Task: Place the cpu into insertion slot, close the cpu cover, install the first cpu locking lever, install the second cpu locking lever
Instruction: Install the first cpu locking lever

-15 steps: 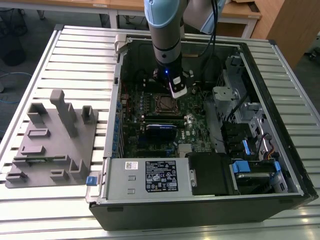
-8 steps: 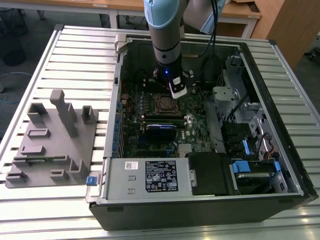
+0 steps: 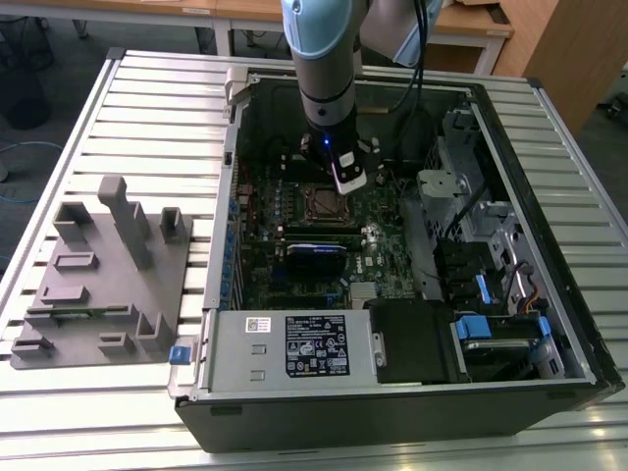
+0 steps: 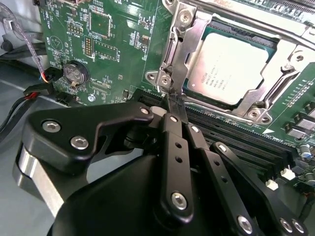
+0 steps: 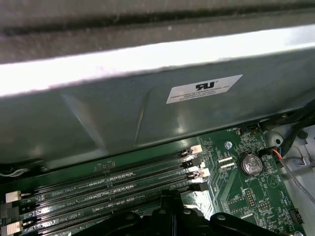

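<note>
The cpu (image 4: 230,65), a pale silver square, lies in the insertion slot (image 3: 322,203) on the green motherboard. The silver cpu cover (image 4: 188,43) is folded down around it, so the chip's face shows through its window. A thin metal locking lever (image 4: 256,18) runs along one side of the cover and another (image 4: 278,90) along the opposite side. My gripper (image 4: 173,97) is shut, its black tips together at the corner of the cover, right by a screw (image 4: 165,79). In the exterior view the gripper (image 3: 351,184) hangs just to the right of the socket. The tips (image 5: 170,195) also poke into the first wrist view.
The open computer case (image 3: 549,108) lies on a slatted metal table (image 3: 147,108). Black memory slots (image 5: 113,179) and a coin battery (image 5: 250,162) sit close to the gripper. The grey power supply (image 3: 294,345) and drive bays (image 3: 491,294) crowd the near side. A grey fixture (image 3: 108,275) rests at the exterior view's left.
</note>
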`<act>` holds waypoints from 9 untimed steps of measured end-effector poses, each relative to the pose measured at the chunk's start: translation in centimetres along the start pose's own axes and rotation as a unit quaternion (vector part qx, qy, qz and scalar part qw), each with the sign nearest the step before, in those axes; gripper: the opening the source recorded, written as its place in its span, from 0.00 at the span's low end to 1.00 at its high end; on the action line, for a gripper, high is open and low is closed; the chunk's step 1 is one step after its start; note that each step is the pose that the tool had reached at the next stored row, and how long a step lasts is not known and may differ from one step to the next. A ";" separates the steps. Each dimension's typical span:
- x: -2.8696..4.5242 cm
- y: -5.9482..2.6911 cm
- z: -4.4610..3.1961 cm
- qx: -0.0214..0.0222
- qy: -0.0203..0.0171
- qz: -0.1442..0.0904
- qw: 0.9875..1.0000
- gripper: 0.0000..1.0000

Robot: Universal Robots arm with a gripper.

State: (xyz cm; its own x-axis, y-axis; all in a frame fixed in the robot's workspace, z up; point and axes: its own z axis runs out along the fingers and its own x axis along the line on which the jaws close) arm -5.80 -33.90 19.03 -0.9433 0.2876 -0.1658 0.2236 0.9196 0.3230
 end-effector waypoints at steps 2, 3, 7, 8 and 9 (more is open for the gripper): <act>-0.03 -0.09 -0.01 0.000 0.000 0.000 1.000 0.10; -0.05 -0.18 -0.02 0.000 0.000 0.000 1.000 0.10; -0.05 -0.39 0.04 -0.001 -0.001 0.000 1.000 0.10; -0.05 -0.41 0.06 -0.001 -0.001 0.000 1.000 0.10; -0.04 -0.44 0.08 -0.002 -0.002 0.000 1.000 0.10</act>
State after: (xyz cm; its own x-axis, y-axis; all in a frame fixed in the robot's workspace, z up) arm -5.84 -34.29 18.83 -0.9426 0.2880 -0.1687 0.2225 0.9189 0.3258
